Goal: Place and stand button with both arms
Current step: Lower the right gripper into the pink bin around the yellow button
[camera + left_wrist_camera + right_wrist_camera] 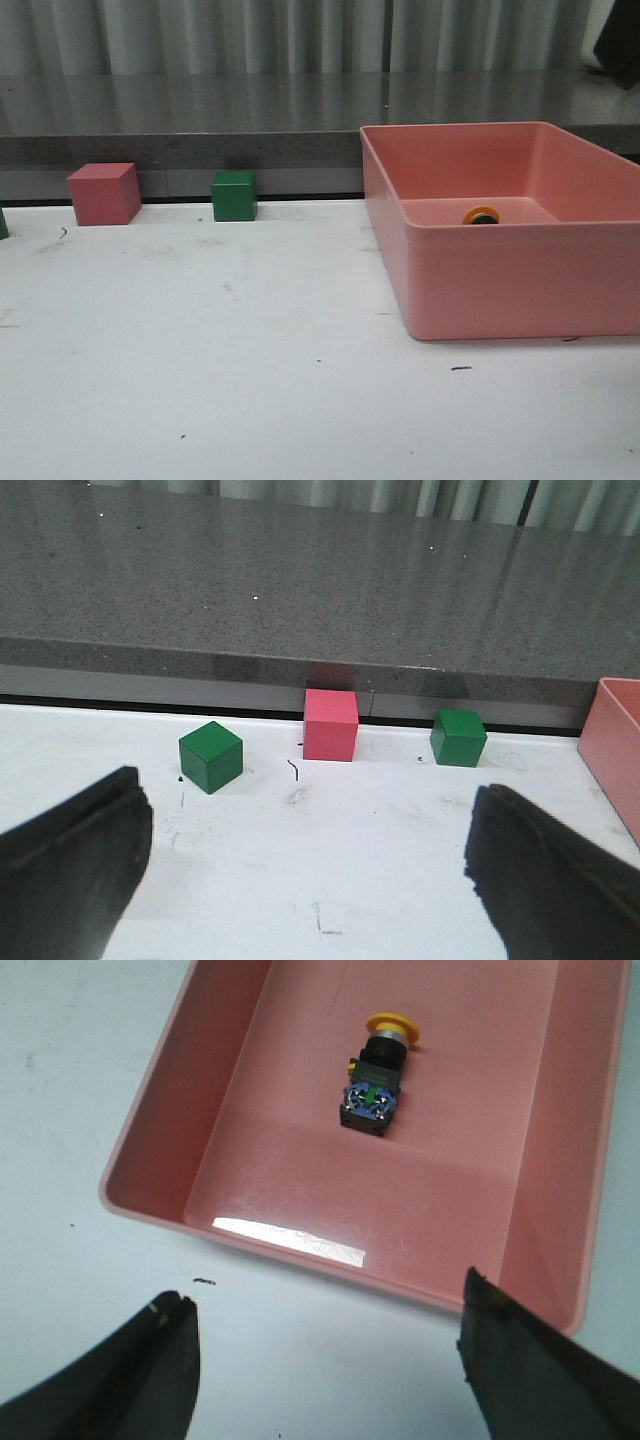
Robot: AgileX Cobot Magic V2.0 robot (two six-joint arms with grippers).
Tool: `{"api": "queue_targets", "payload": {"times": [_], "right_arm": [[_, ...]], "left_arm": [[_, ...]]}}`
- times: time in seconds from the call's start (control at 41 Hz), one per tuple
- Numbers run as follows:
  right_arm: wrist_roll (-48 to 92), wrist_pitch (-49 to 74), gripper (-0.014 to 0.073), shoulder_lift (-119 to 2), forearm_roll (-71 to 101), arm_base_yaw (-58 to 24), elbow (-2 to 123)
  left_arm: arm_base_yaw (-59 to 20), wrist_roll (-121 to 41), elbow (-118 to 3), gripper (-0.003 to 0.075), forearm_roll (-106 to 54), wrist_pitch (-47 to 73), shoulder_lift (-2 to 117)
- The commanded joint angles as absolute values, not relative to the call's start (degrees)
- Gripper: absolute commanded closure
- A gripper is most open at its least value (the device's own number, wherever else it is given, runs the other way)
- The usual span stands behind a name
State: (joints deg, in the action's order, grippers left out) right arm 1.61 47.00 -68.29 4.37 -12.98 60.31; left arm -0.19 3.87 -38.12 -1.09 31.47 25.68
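Observation:
The button (377, 1070) lies on its side inside the pink bin (250, 1080), yellow cap pointing away from my right gripper. In the front view only its yellow cap (481, 215) shows over the bin's near wall (520, 285). My right gripper (325, 1360) is open and empty, held above the white table just outside the bin's near wall. My left gripper (310, 865) is open and empty over the table, facing the row of cubes. Only part of my right arm shows in the front view.
A pink cube (103, 193) and a green cube (234, 195) stand at the table's back edge (180, 205). The left wrist view shows a second green cube (211, 756), nearer the gripper. A grey ledge (200, 120) runs behind the table.

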Motion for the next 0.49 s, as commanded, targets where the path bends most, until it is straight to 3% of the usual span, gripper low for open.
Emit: {"api": "queue_targets", "payload": {"times": [0.0, 0.464], "right_arm": [[1.78, 45.10, 0.0032, -72.84, 4.56, -13.07, 65.56], [-4.41, 53.66, 0.0034, -98.18, 2.17, -13.07, 85.50]], "left_arm": [[-0.68, 3.90, -39.84, 0.0102, -1.10, 27.12, 26.45], [-0.68, 3.90, -39.84, 0.0102, -1.10, 27.12, 26.45]]}}
